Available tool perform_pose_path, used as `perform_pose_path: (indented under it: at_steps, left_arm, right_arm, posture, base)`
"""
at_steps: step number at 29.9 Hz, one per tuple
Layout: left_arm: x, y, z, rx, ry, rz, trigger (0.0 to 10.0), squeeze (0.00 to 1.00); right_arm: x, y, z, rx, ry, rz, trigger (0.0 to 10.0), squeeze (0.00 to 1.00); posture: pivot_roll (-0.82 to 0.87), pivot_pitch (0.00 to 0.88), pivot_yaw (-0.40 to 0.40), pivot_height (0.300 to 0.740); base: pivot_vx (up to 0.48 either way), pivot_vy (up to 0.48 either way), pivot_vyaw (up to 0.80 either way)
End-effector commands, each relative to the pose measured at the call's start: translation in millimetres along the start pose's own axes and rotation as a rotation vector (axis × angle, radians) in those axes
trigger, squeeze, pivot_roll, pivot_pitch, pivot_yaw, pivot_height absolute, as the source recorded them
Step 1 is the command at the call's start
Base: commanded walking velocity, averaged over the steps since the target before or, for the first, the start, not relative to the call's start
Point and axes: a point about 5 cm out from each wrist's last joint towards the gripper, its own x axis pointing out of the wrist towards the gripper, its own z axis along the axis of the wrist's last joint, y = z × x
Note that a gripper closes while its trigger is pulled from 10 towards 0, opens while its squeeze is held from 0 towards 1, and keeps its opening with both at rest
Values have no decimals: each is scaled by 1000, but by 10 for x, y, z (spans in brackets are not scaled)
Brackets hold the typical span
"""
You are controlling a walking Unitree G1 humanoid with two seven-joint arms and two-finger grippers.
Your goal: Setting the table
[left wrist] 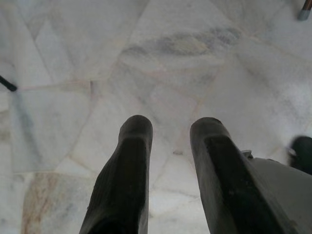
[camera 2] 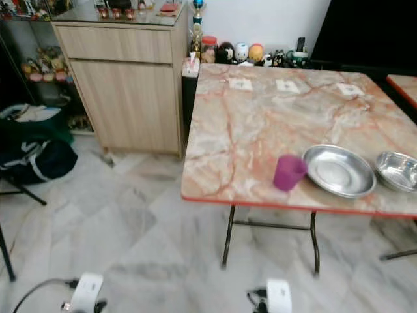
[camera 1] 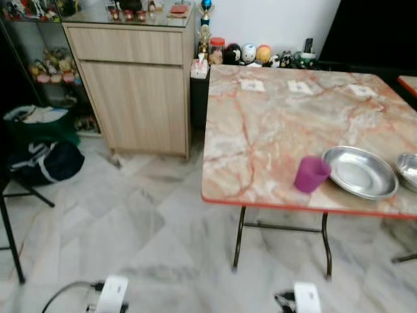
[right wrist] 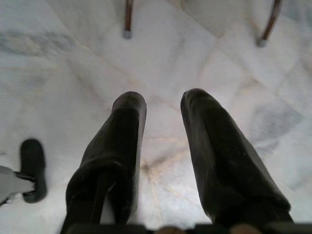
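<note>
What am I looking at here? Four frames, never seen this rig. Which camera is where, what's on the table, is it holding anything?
It is a wheeled robot with two arms, each ending in a gripper of two long black fingers. The two wide pictures come from a stereo camera on its head, looking forward and down. They show a marble-patterned table carrying a purple cup, a round metal plate beside it, and a metal bowl further to the robot's right. A wooden cabinet stands to the robot's left of the table.

The other two pictures come from wrist cameras looking along the fingers. The left gripper and right gripper both hang low over the floor, fingers apart, holding nothing.
</note>
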Motion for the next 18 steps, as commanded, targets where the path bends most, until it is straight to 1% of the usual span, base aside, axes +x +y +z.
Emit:
perform_pose_path:
  at_steps: [1, 10, 13, 15, 18]
  left_arm:
    - [53, -169, 165, -3, 6, -141, 10000, 0]
    - [58, -185, 187, -6, 0, -141, 10000, 0]
    - [58, -186, 177, -25, 6, -139, 10000, 0]
    - [57, -181, 171, 1, 14, -142, 10000, 0]
    - [56, -191, 163, -10, 15, -137, 10000, 0]
  right_arm:
    - [47, -93, 116, 169, 64, 14, 10000, 0]
    - [48, -106, 125, 174, 62, 9, 10000, 0]
    - [49, -107, 125, 176, 63, 4, 10000, 0]
    - [49, -106, 125, 171, 65, 2, 10000, 0]
    - [47, -120, 124, 178, 60, -1, 10000, 0]
  posture:
    - [192, 0, -59, 740]
    - [177, 0, -59, 740]
    - [170, 0, -54, 740]
    - [155, 1, -46, 740]
    - [113, 6, -45, 740]
  base:
    - [0, -281, 0]
    - [0, -270, 0]
    - [0, 0, 0]
    - [0, 0, 0]
    - [0, 0, 0]
